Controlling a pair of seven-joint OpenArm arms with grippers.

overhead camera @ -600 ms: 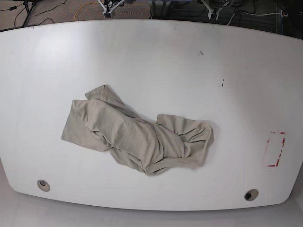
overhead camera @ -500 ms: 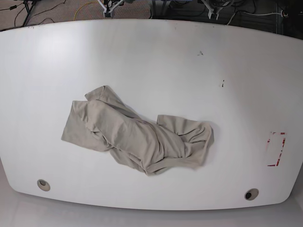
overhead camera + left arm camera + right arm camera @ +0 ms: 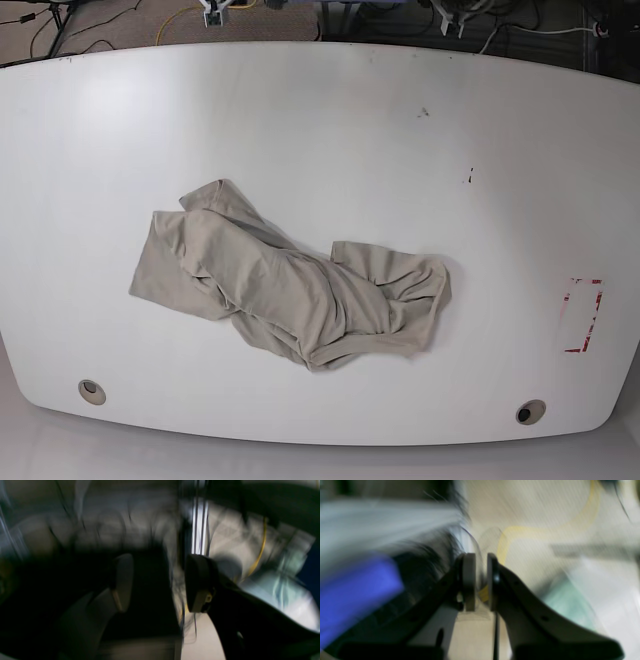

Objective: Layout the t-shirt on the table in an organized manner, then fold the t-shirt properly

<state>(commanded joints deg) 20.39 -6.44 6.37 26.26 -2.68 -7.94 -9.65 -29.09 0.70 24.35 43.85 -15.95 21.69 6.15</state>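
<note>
T-shirt (image 3: 290,287) lies crumpled on the desk (image 3: 330,130), left of centre toward the near edge, bunched in a diagonal heap with folds overlapping. Red mark (image 3: 582,315) sits near the desk's right edge, well apart from the shirt. Left pincer (image 3: 160,582): jaws apart, nothing between them. Right pincer (image 3: 481,581): jaws nearly together, narrow gap, empty. Both wrist views heavily blurred.
</note>
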